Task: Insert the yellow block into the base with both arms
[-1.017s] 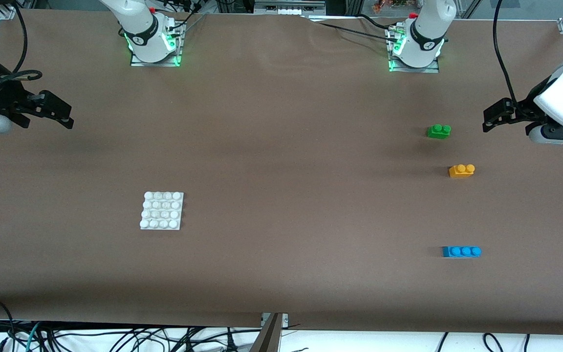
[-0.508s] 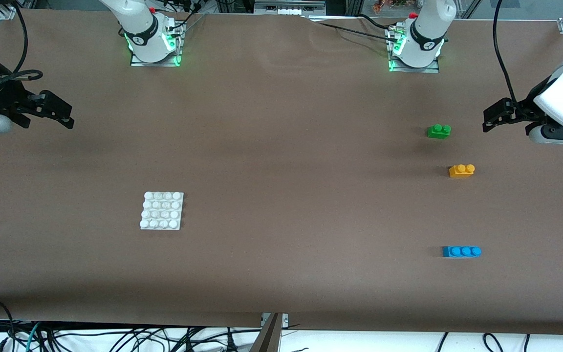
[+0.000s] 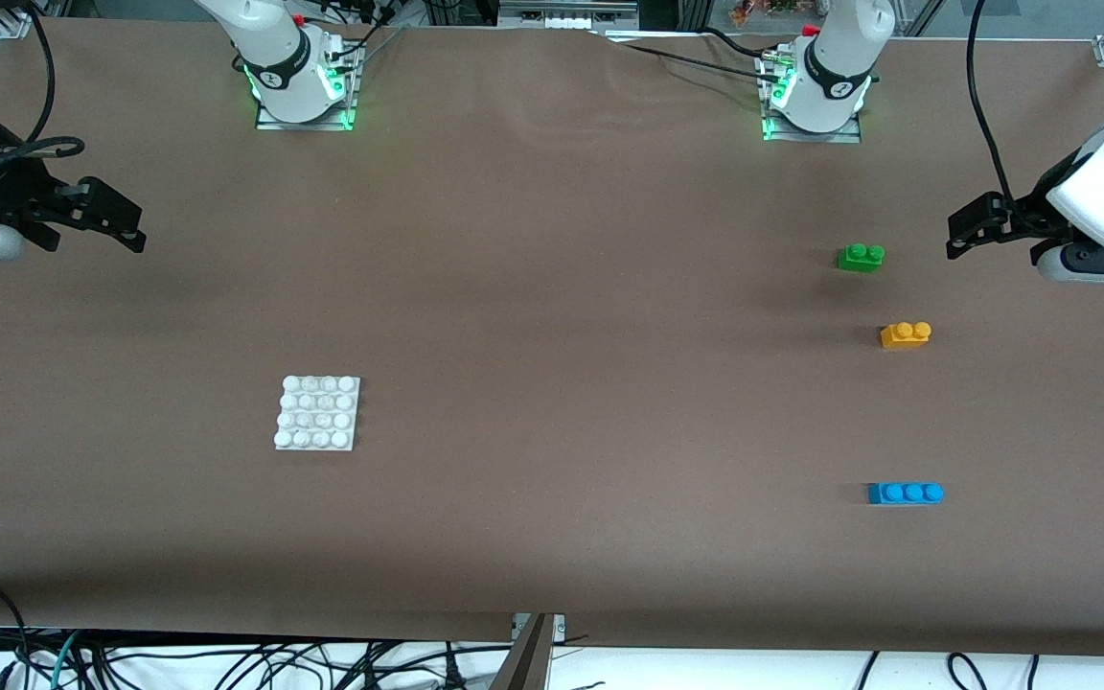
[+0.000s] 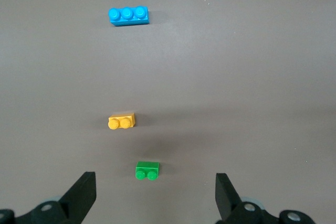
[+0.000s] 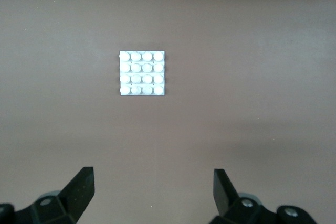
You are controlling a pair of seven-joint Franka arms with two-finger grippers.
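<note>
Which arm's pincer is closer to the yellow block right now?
Left. The left pincer hangs open near the yellow block, at its end of the table. The right pincer, also open, hangs at the table's right-arm end.

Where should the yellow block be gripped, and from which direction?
Probably from straight above, pinching the two long flat sides of the yellow block below its studs. It sits upright on the table, apart from the green brick, so both sides are free.
</note>
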